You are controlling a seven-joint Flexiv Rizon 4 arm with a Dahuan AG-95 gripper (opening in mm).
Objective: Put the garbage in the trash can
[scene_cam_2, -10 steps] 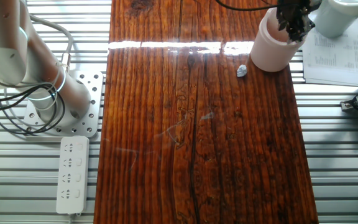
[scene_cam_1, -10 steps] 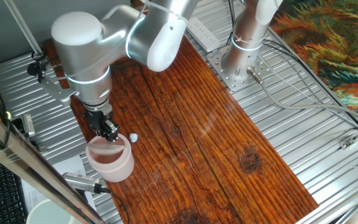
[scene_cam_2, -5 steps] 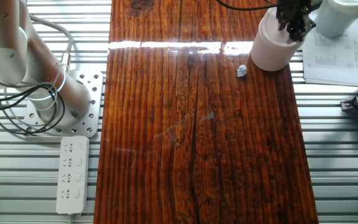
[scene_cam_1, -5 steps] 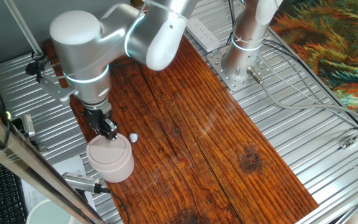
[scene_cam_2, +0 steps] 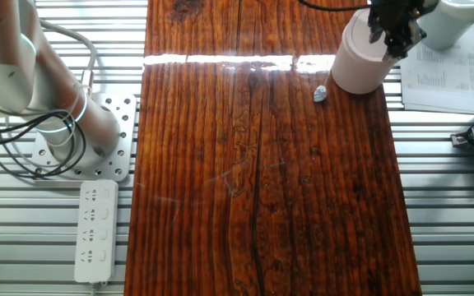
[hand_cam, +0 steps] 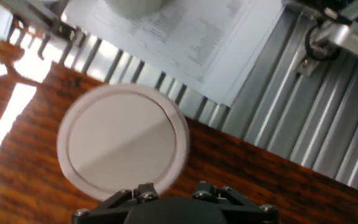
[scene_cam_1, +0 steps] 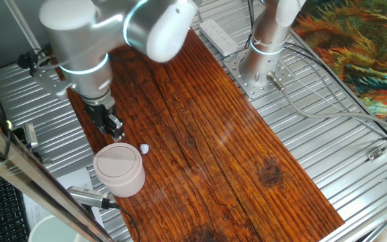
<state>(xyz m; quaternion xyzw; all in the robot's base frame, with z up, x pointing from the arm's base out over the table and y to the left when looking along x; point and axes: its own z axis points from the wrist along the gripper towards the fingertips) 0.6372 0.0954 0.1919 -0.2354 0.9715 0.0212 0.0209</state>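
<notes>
1. The small pale pinkish-beige cylindrical plastic trash can (scene_cam_1: 119,170) is found upright near the wooden table's (scene_cam_1: 207,148) edge, its round swing lid (hand_cam: 122,141) level and shut.
2. One tiny white crumpled wad of garbage (scene_cam_1: 144,148) is seen on the boards just beside the can, not touching it.
3. The black two-finger gripper (scene_cam_1: 111,126) is held above the can's far side, apart from it.
4. The fingers are partly apart.
5. A printed paper sheet (hand_cam: 185,37) is noted beyond the table edge.
</notes>
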